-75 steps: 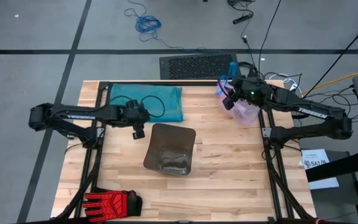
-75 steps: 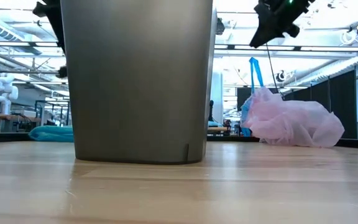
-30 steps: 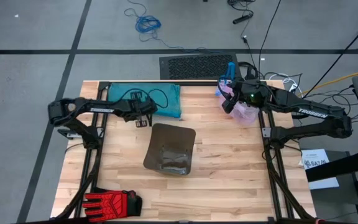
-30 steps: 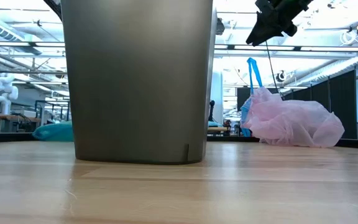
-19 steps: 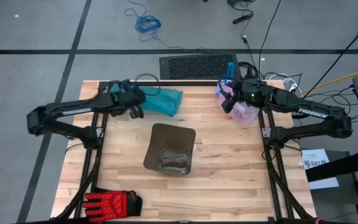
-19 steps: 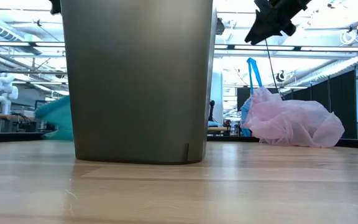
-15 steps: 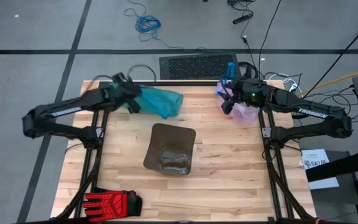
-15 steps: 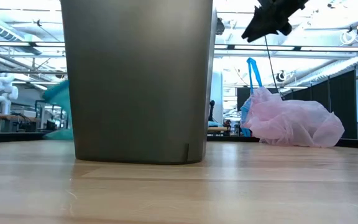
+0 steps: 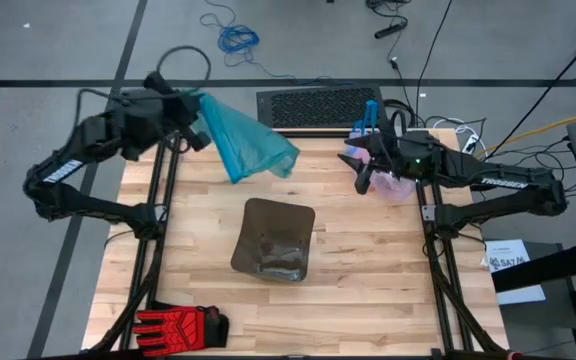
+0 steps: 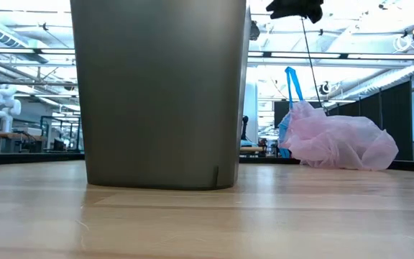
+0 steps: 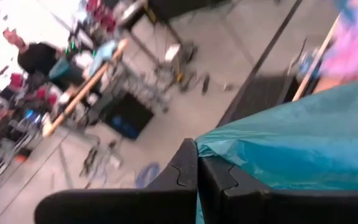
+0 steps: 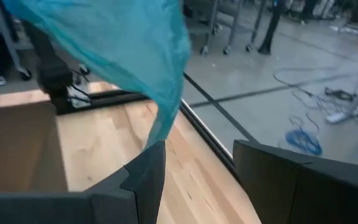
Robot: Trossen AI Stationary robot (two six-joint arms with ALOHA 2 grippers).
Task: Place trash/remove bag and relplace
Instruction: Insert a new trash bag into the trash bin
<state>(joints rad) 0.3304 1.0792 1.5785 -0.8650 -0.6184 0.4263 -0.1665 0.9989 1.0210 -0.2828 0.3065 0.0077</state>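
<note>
The old pink bag (image 9: 396, 180) is out on the tabletop (image 9: 368, 290). The left tool (image 9: 190, 108) pinches the teal bag (image 9: 243, 145); the right tool (image 9: 360, 170) is spread. The bin (image 9: 273, 240) needs lining.

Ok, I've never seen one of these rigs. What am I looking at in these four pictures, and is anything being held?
Two dark robot arms work at a wooden table. One picture looks straight down from above, one looks level across the tabletop, and two come from cameras on the arms' wrists. The left tool is shut on a teal-green plastic bag, lifted above the table's far left corner; its wrist picture shows the fingers pinching the plastic. The right tool is open, holds nothing, and hangs beside a pink bin liner with a blue tie that lies on the table's far right. A grey-brown bin stands mid-table, with no liner fitted. A red-and-black glove lies at the near left edge.
</note>
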